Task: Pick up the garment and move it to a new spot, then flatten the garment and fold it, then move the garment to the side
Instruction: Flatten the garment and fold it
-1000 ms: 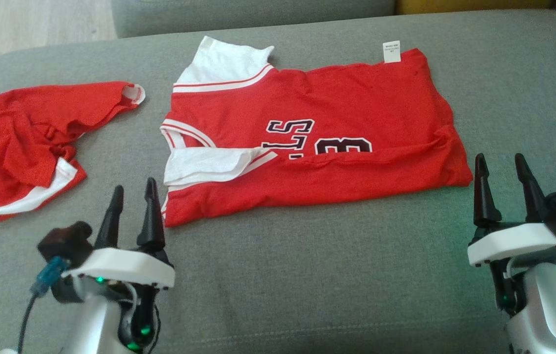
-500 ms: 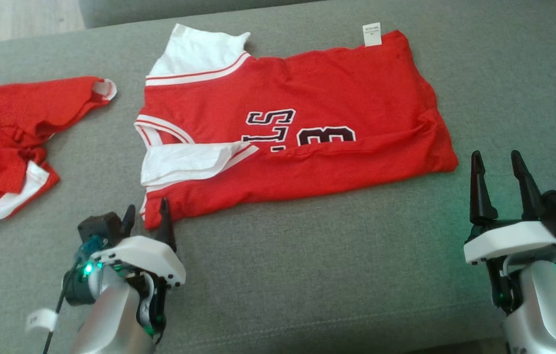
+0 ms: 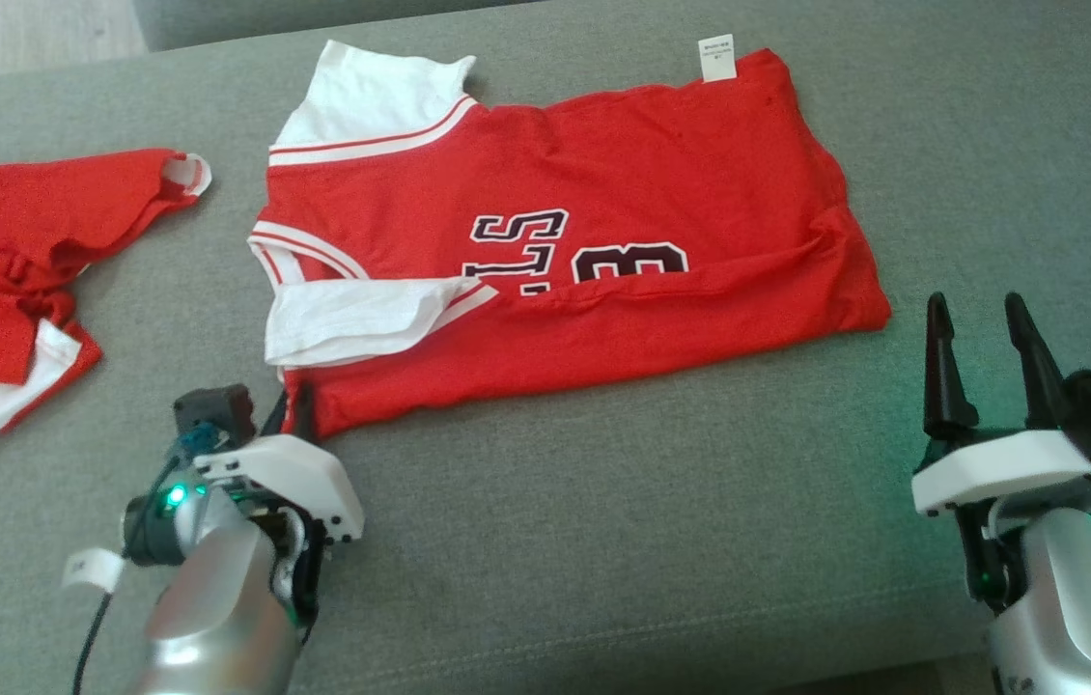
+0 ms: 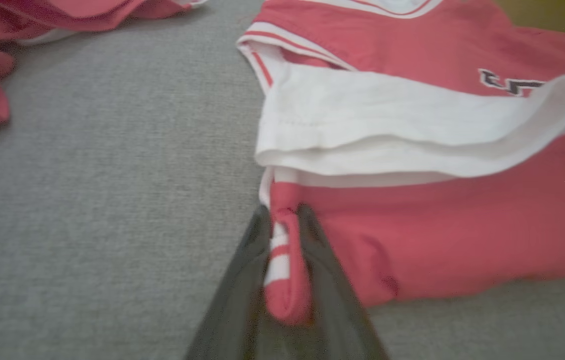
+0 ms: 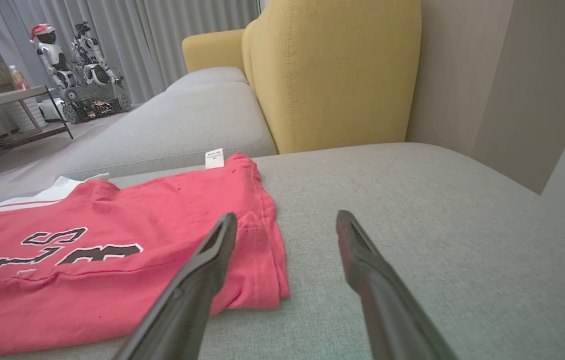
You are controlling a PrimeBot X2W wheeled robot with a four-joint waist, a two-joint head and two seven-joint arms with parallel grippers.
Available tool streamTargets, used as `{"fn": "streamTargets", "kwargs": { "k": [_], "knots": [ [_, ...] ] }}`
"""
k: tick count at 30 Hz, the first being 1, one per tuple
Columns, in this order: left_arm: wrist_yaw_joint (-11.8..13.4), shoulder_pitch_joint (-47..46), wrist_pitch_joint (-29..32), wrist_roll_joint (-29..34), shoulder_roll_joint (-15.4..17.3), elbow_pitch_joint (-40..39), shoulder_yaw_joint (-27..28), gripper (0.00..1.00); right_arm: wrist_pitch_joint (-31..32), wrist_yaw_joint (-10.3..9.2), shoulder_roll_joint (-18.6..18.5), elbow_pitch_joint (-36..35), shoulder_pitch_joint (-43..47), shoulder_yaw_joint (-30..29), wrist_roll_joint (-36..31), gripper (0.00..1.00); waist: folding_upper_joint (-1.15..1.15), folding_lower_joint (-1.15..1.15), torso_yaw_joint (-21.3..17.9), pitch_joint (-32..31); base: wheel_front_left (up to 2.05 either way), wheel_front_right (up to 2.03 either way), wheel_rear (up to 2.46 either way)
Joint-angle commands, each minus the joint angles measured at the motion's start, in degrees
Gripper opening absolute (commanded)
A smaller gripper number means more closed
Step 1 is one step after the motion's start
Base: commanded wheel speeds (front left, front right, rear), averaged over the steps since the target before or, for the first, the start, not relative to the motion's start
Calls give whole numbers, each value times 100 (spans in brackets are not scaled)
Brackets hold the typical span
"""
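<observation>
A red jersey with white sleeves and dark lettering lies folded lengthwise on the grey sofa cushion. The jersey also shows in the left wrist view. My left gripper sits at its near left corner. Its dark fingers are shut on the red and white hem corner. In the right wrist view the jersey lies left of my right gripper. My right gripper stands open near the jersey's right end, a little off the cloth, holding nothing.
A second red and white garment lies crumpled at the left of the cushion. A yellow armchair and another grey sofa seat stand beyond. Bare cushion stretches along the near edge between my arms.
My left gripper has come down to the jersey's near left corner and shut on its hem. The head camera shifted, so the view slid. My right arm stayed put.
</observation>
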Motion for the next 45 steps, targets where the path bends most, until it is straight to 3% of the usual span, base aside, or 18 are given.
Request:
{"fn": "streamTargets", "kwargs": {
  "k": [1,6,19,34,35,36,37,38,45],
  "knots": [
    [-63,-31,64,36,67,49,46,0,-41,-5,8,-83,-199,58,-47,100,0,0,41,-23,0,0,0],
    [-88,-38,-21,62,63,-225,47,0,268,-5,82,307,-359,-167,-2,100,0,0,188,-94,0,0,0],
    [-43,519,-34,455,95,-2220,276,0,914,-5,192,1687,-1118,-784,-5,100,0,0,698,-21,0,0,0],
    [-216,439,-34,531,48,-2322,73,0,1029,-5,140,2911,-1980,-1098,-276,100,0,0,887,326,0,0,0],
    [-218,428,-34,528,47,-2308,74,0,1040,-5,133,2982,-2023,-1091,-262,80,0,0,888,335,0,0,0],
    [-218,418,-34,525,46,-2294,76,0,1040,-5,127,3042,-2061,-1080,-248,39,0,0,886,339,0,0,0],
    [-220,414,-34,522,45,-2275,78,0,1034,-5,118,3096,-2092,-1065,-229,9,0,0,882,336,0,0,0],
    [-223,414,-34,519,44,-2249,78,0,1026,-5,102,3145,-2115,-1041,-209,0,0,0,876,325,0,0,0],
    [-244,496,-35,493,39,-1979,91,0,991,-5,-174,3322,-2121,-741,-78,0,0,0,788,57,0,0,0]
  ]
}}
